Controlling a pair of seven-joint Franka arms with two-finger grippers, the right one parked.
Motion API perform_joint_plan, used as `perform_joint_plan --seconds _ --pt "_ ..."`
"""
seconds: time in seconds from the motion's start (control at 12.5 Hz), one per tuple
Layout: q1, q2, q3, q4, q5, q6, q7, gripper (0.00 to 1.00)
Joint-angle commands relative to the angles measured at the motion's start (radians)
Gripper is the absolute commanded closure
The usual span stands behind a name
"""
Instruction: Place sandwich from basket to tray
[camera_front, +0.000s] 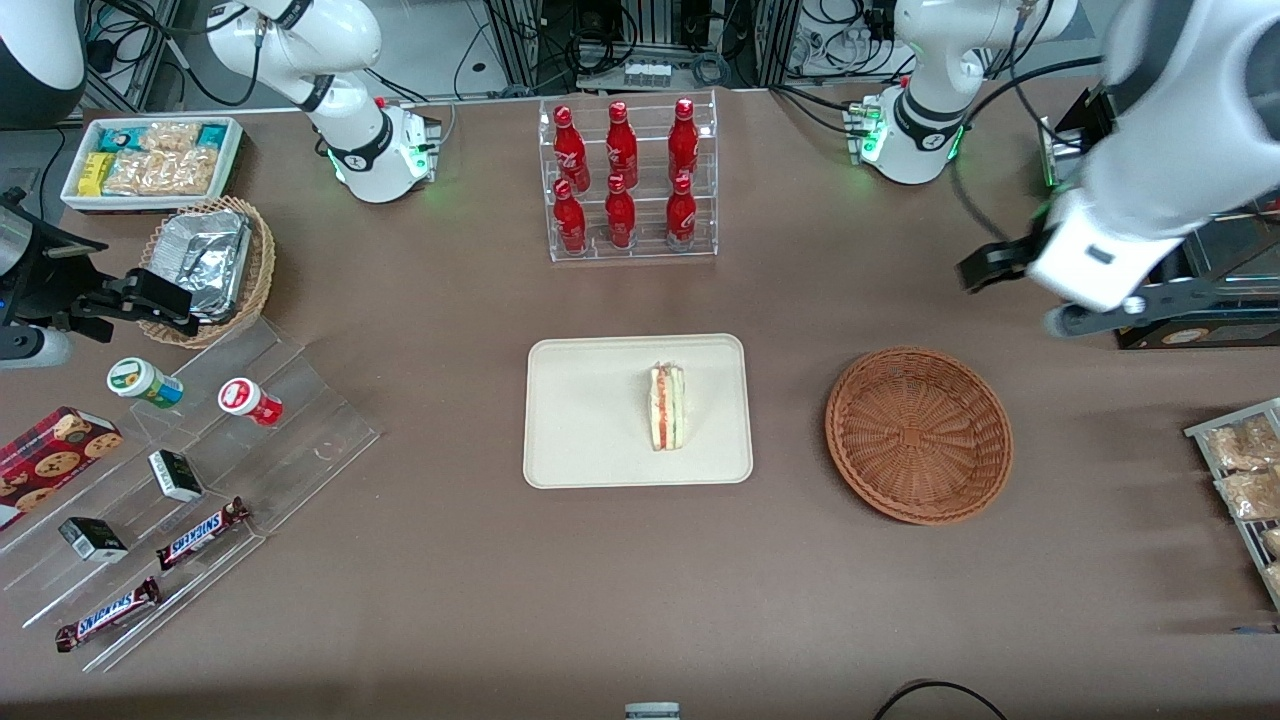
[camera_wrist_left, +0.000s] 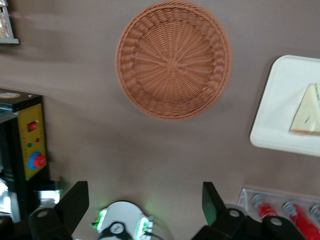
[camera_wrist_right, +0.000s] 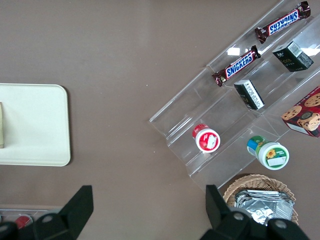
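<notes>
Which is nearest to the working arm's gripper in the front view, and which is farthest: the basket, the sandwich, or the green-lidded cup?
From the gripper, raised at the working arm's end, jaws open:
1. Basket, empty, nearer the camera than the gripper.
2. Sandwich, on the tray.
3. Green-lidded cup, toward the parked arm's end.

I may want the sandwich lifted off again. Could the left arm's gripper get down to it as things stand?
Probably yes. The sandwich lies alone on the tray, with nothing over or against it. The gripper is open and raised above the table, farther from the front camera than the empty basket. Whether the arm reaches that far is only a guess.
</notes>
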Motion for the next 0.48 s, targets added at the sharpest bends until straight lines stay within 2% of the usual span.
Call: perform_joint_plan --seconds 0.0,0.16,0.4 --pt "0.106 -0.069 -0.009 -0.035 -0.028 -0.027 0.177 0.00" --pt "0.137 -0.090 0.002 -0.041 -0.027 -0.040 0.252 0.00" --pt "0.095 -0.149 0.147 -0.127 -0.028 -0.011 0.379 0.00"
